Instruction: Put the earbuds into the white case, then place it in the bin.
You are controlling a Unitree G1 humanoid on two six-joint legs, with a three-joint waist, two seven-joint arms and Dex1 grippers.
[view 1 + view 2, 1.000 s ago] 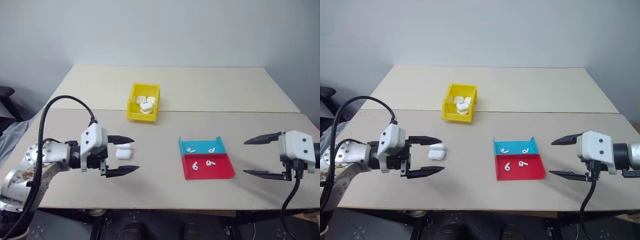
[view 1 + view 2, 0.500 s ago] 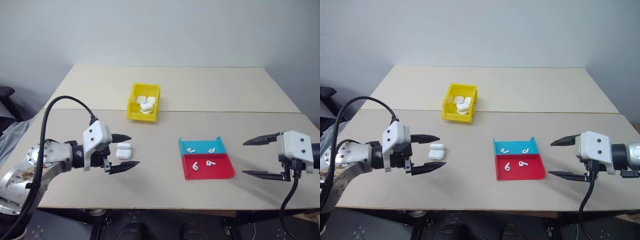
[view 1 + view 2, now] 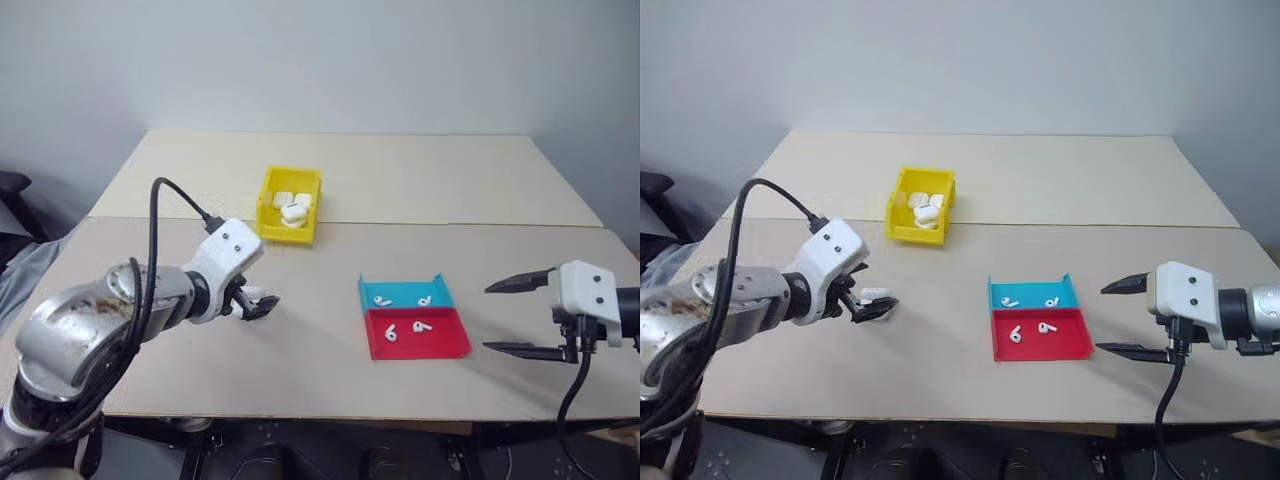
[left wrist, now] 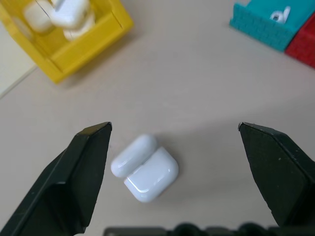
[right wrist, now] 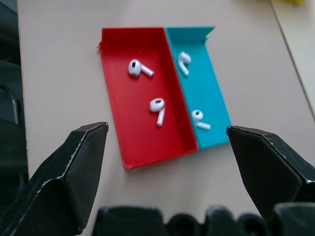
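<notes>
The white case (image 4: 145, 169) lies on the table with its lid tipped open. My left gripper (image 4: 174, 128) hangs open just above it, tilted downward, one finger on each side and apart from it. In the eye views the left gripper (image 3: 256, 300) partly covers the case (image 3: 878, 294). Two earbuds (image 5: 157, 105) lie in the red half of a flat tray (image 3: 447, 345), and two more earbuds (image 5: 183, 59) in its blue half. To the right of the tray my right gripper (image 3: 490, 318) is held open and empty, pointing toward it. The yellow bin (image 3: 283, 235) stands behind the case.
Several white cases (image 3: 291, 207) lie inside the bin. A seam (image 3: 480, 223) crosses the table behind the tray, and the table's front edge (image 3: 330, 415) runs close to both arms. A black cable (image 3: 160, 215) loops above my left arm.
My left gripper has tipped downward and moved forward over the white case, still open. The right gripper and the earbuds have stayed where they were.
</notes>
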